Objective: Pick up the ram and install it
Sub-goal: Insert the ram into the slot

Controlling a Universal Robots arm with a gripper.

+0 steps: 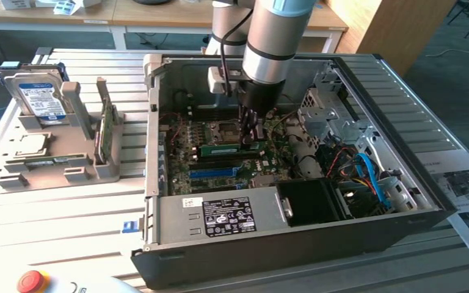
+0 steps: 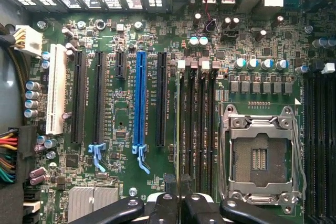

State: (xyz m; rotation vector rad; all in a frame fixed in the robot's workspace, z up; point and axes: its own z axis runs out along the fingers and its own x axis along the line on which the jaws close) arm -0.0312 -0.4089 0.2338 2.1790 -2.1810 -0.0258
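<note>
Green ram [image 1: 230, 148] hangs edge-down over the motherboard [image 1: 190, 152] inside the open computer case [image 1: 283, 253], with your gripper [image 1: 251, 137] clamped on it. From the wrist, you see the stick [image 2: 179, 129] edge-on along the black memory slots [image 2: 202, 124], between the blue slot [image 2: 139, 103] and the CPU socket [image 2: 260, 156], black fingers [image 2: 157, 208] closed on it.

The slatted metal desk [image 1: 55, 226] is pale and brightly lit on the exterior view's left (its far corner is almost white). Behind it stand wood-topped tables [image 1: 178, 15] on white legs. A tall wooden panel [image 1: 381, 30] rises at the exterior view's right, beside dark grey-blue floor [image 1: 454, 73]. Printed sheets [image 1: 463, 177] lie near the desk's edge.
</note>
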